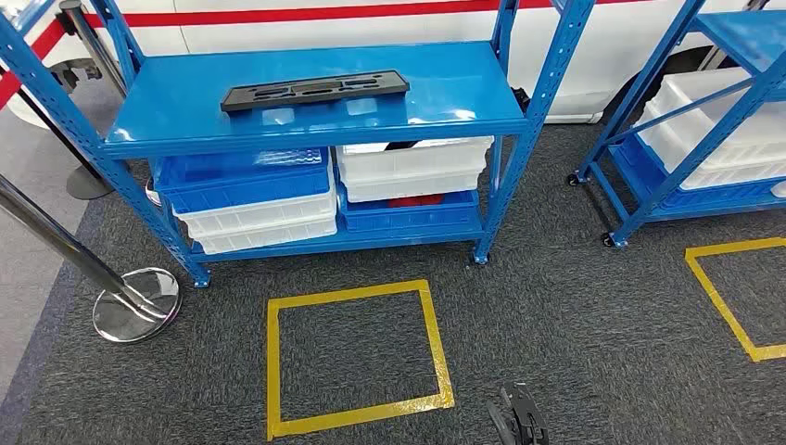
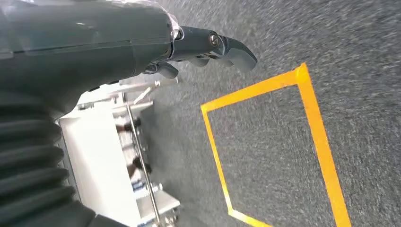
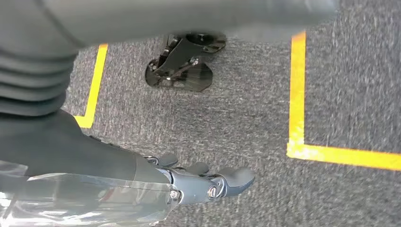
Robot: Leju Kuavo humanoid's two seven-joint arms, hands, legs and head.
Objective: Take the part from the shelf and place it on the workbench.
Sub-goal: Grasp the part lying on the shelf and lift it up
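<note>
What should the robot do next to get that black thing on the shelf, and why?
Probably step forward to the blue shelf. The black part lies flat on top, untouched, with carpet and a yellow floor square in between. The left hand and right hand hang low over the carpet, holding nothing.

no readable text, labels, brands or numbers on any surface in these views
</note>
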